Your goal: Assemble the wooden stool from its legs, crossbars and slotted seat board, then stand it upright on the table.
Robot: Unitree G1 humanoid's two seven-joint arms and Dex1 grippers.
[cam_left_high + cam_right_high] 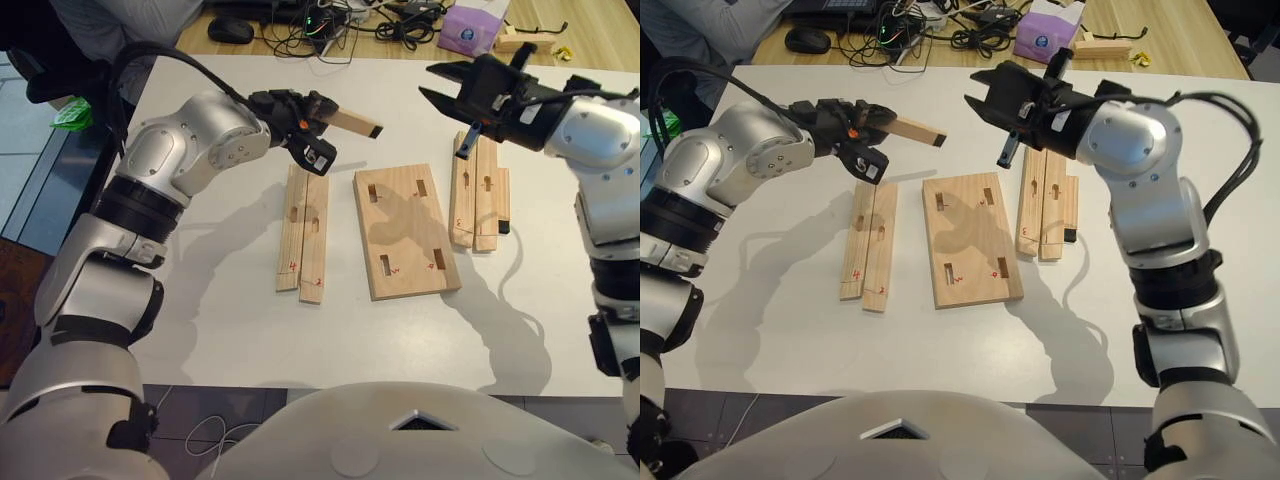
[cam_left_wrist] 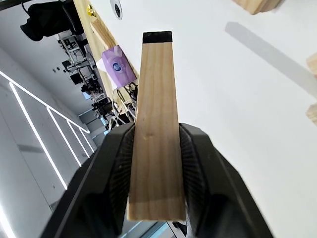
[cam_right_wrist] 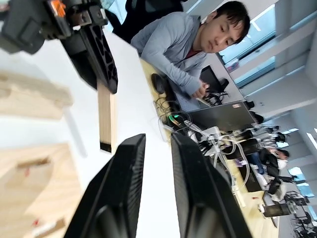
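The slotted seat board (image 1: pixel 403 232) lies flat mid-table. On its left lies a pair of wooden legs (image 1: pixel 304 228), side by side. Another pair of legs (image 1: pixel 476 190) lies on its right, with a shorter black-tipped bar (image 1: pixel 503 203) against them. My left gripper (image 1: pixel 318 118) hovers above the left pair, shut on a black-tipped wooden bar (image 1: pixel 356 122) that sticks out toward the right. The left wrist view has that bar (image 2: pixel 156 99) clamped between the pads (image 2: pixel 121 163). My right gripper (image 1: pixel 432 82) hangs in the air above the right pair, open and holding nothing, fingertips pointing left toward the held bar (image 3: pixel 105 116).
Beyond the white table's far edge (image 1: pixel 300 58) runs a wooden desk with a tangle of cables (image 1: pixel 330 25), a black mouse (image 1: pixel 230 30) and a purple tissue box (image 1: pixel 473 28). Bare tabletop (image 1: pixel 250 340) stretches in front of the parts.
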